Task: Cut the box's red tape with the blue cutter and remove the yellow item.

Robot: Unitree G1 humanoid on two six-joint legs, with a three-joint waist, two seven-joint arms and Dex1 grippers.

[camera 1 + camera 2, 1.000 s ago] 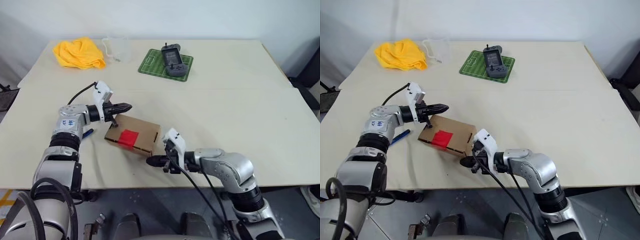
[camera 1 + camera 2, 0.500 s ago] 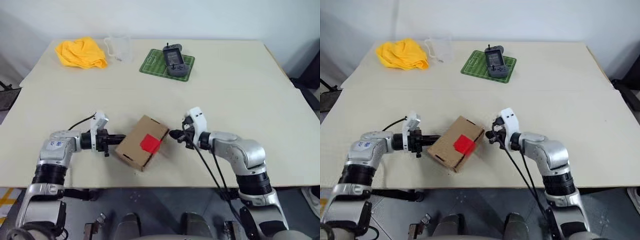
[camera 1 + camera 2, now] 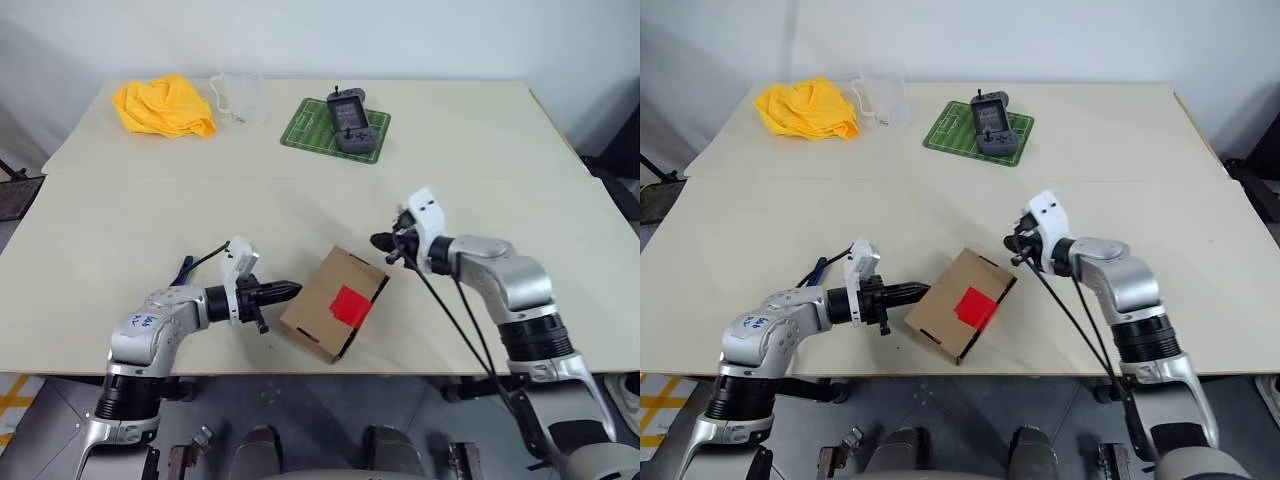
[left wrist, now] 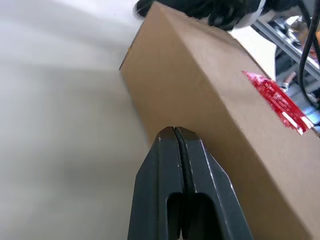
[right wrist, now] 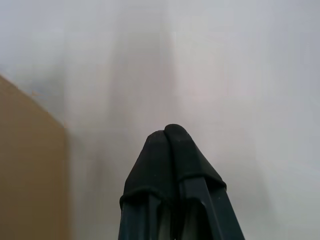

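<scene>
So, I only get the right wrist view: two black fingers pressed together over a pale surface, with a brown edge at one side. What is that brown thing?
Observer: It is the box, a cardboard carton lying on the table, with the red tape on its top face.
Operator: Is the other arm anywhere near it?
Observer: Yes. The left gripper, jaws shut, has its tip right at the carton's side, apparently touching it.
Operator: And where is the cutting tool?
Observer: The blue cutter lies on the table behind the left arm; neither arm holds it.
</scene>
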